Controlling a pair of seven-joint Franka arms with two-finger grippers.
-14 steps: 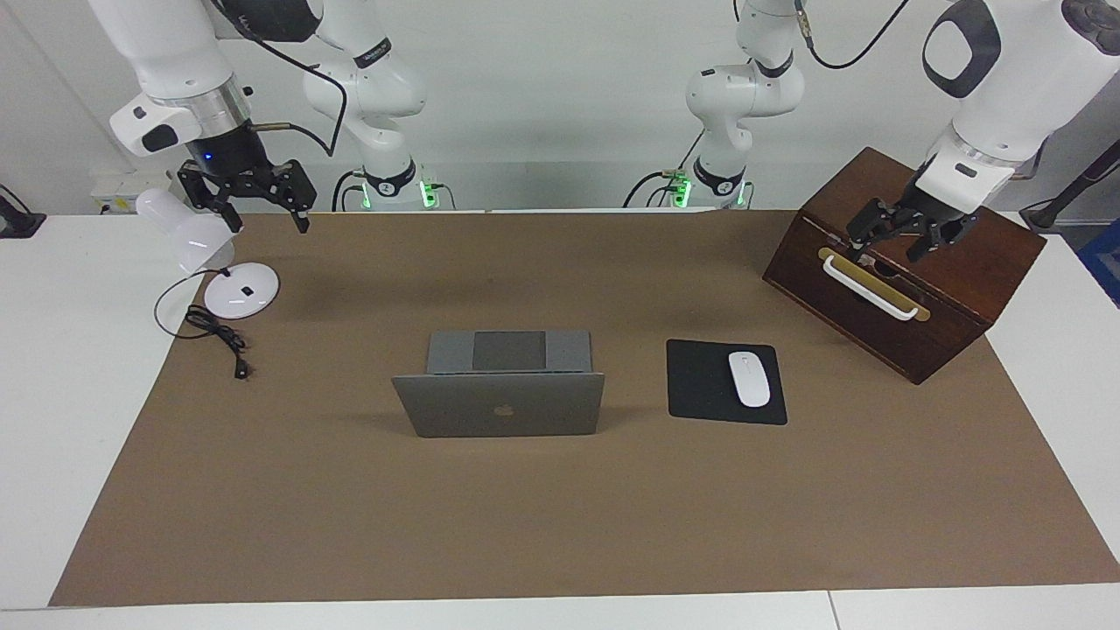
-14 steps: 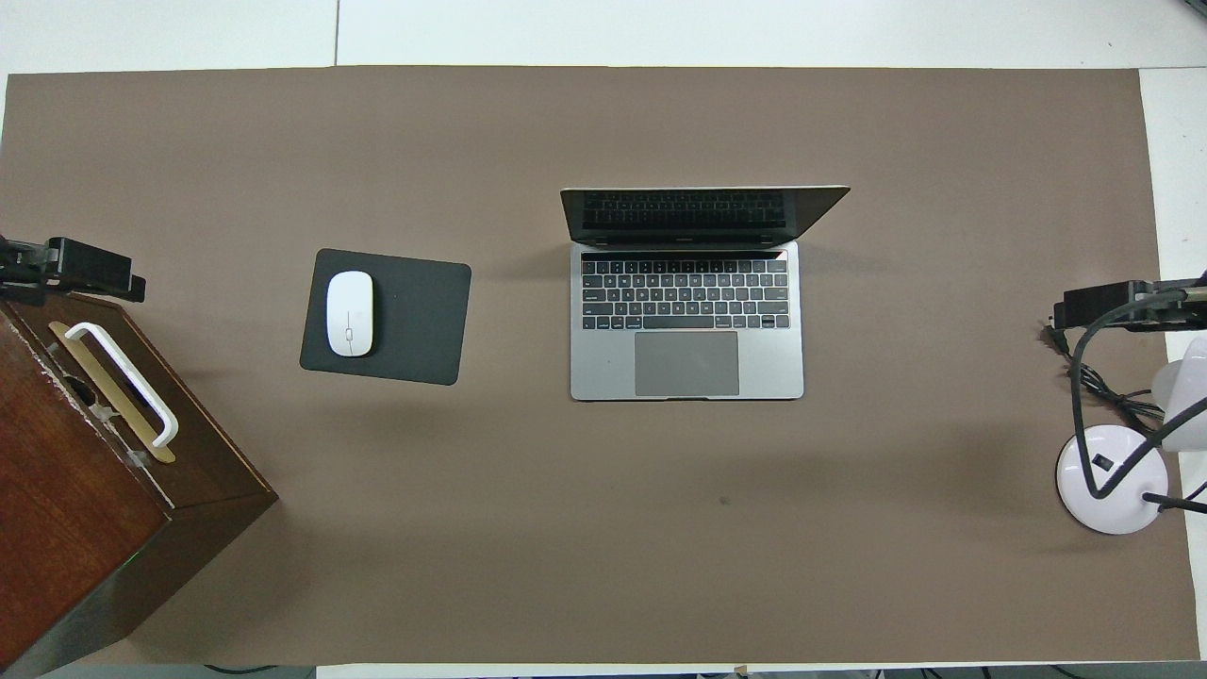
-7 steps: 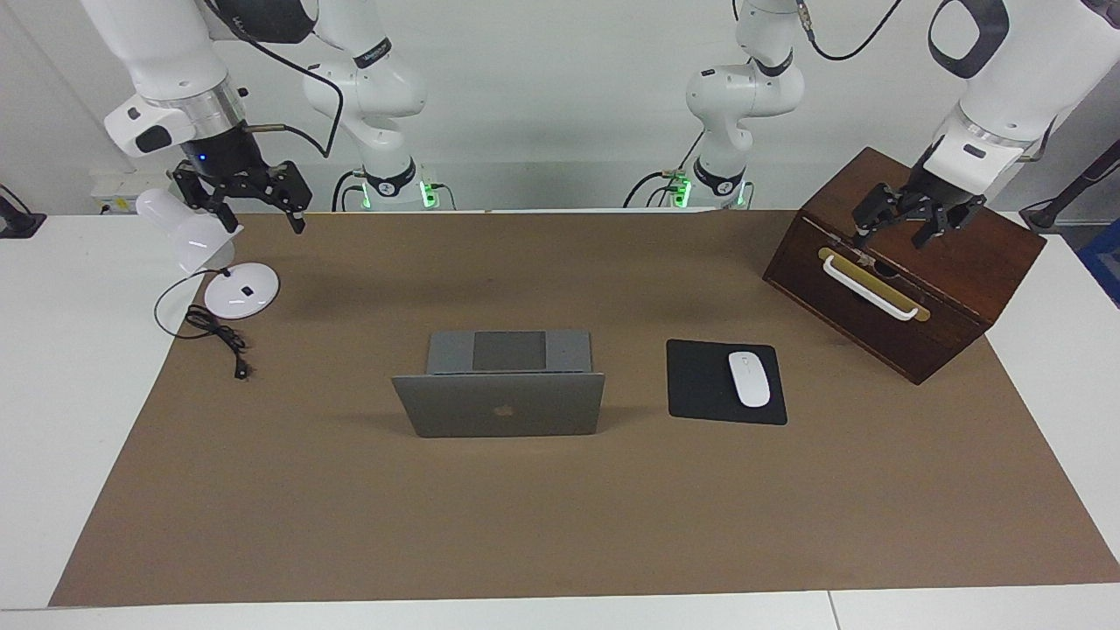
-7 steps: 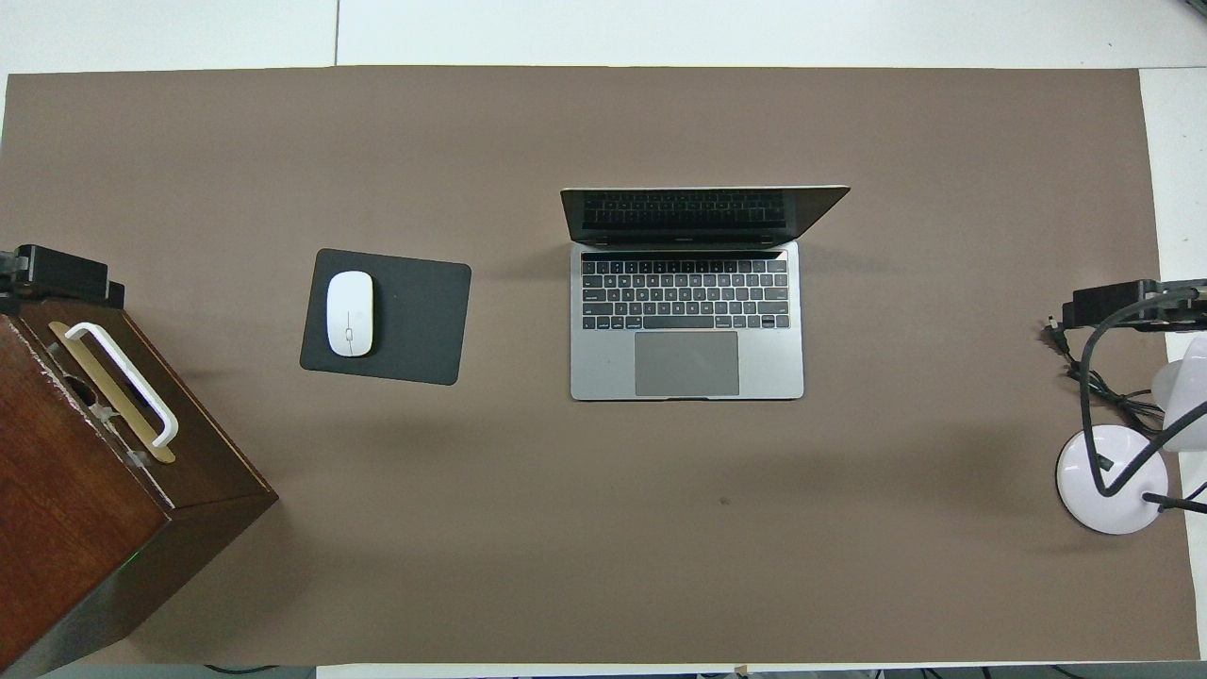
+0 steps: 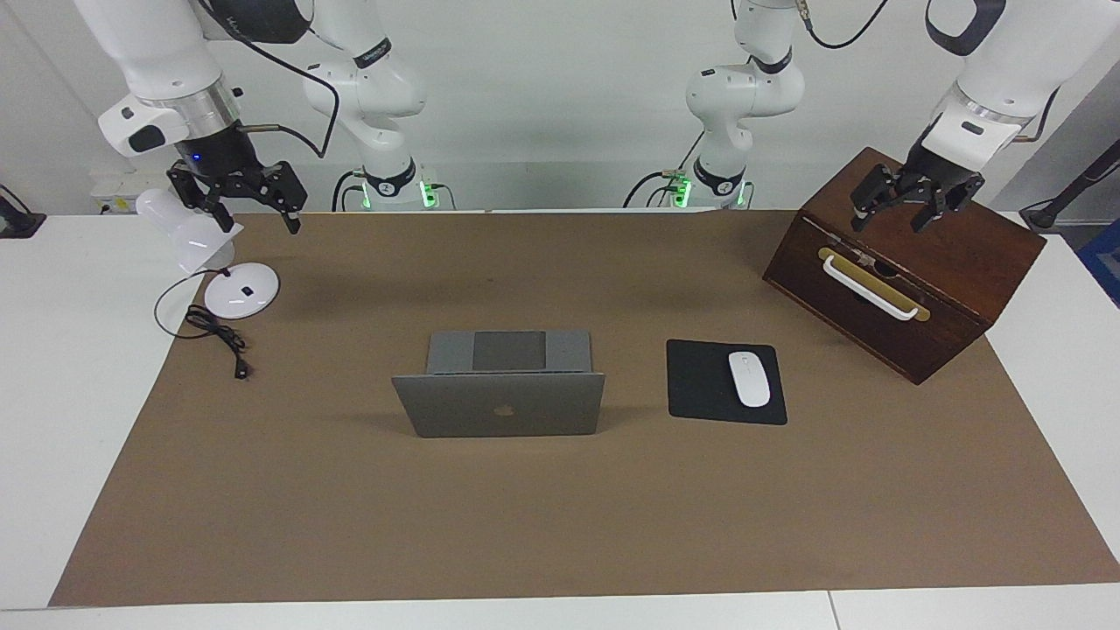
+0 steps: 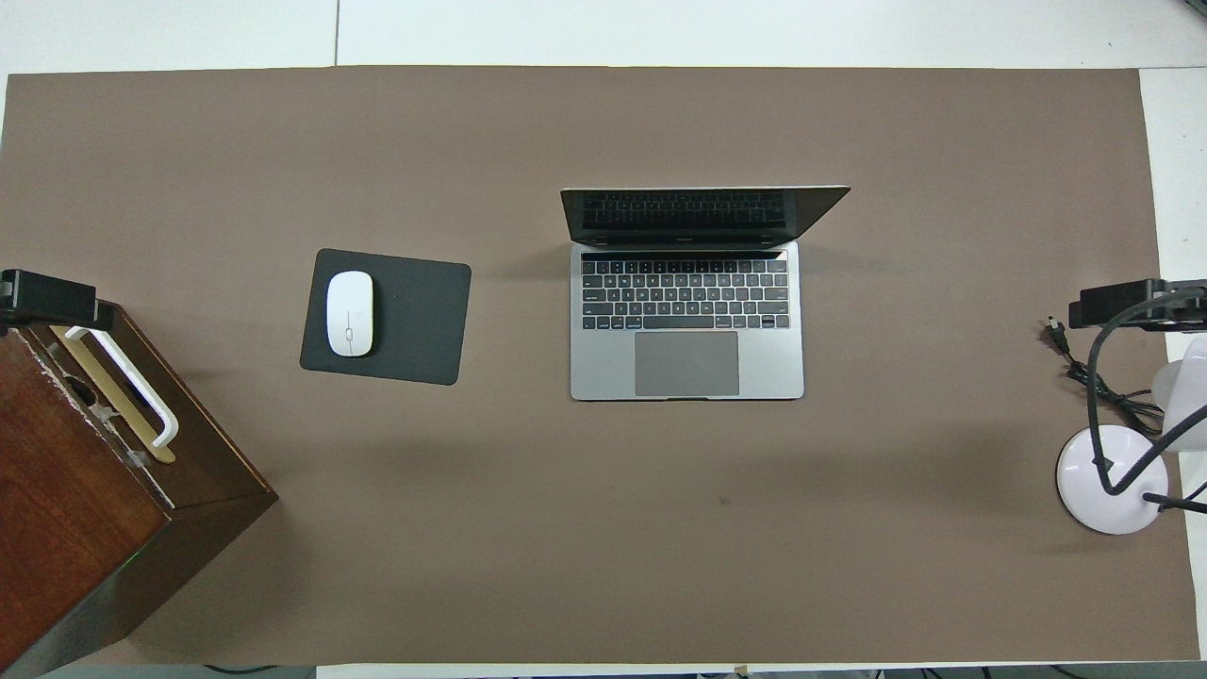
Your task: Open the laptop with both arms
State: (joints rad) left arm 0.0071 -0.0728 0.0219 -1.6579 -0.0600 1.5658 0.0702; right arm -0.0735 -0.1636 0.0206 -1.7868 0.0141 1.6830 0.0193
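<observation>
The silver-grey laptop (image 5: 499,404) (image 6: 686,321) stands open in the middle of the brown mat, lid upright with its logo facing away from the robots, keyboard and trackpad showing in the overhead view. Nothing touches it. My left gripper (image 5: 889,219) (image 6: 47,297) hangs open in the air over the wooden box, holding nothing. Above the desk lamp's head, my right gripper (image 5: 261,220) (image 6: 1122,304) is open and holds nothing as well. Both arms are well away from the laptop, one at each end of the table.
A dark wooden box (image 5: 954,254) with a white handle (image 5: 866,287) sits at the left arm's end. A black mouse pad (image 5: 700,385) with a white mouse (image 5: 749,378) lies beside the laptop. A white desk lamp (image 5: 241,289) and its cable (image 5: 214,332) sit at the right arm's end.
The left gripper has risen and drawn back toward the robots, lifting from above the box's handle to over its top. The laptop has not moved.
</observation>
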